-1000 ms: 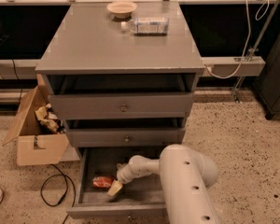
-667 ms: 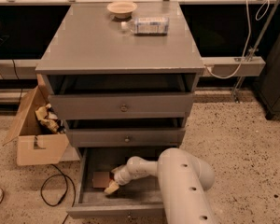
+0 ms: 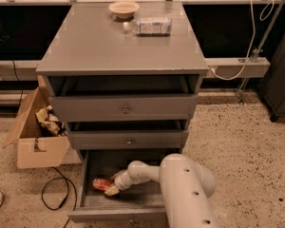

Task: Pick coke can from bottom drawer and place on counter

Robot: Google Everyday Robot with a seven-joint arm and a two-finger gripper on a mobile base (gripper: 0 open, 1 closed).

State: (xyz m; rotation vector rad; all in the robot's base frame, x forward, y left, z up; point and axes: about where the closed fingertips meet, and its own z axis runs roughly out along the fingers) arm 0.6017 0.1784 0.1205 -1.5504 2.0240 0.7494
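Observation:
The coke can lies on its side, red, in the left part of the open bottom drawer. My gripper is down inside the drawer, at the can's right end and touching or nearly touching it. The white arm reaches in from the lower right and hides the drawer's right half. The counter is the grey top of the cabinet, well above the gripper.
A tan bowl and a clear plastic bottle on its side sit at the back of the counter. The two upper drawers stand slightly open. An open cardboard box and a black cable lie on the floor at left.
The gripper has stayed low in the drawer at the can's right end, shifting only slightly. The can has stayed on the drawer floor.

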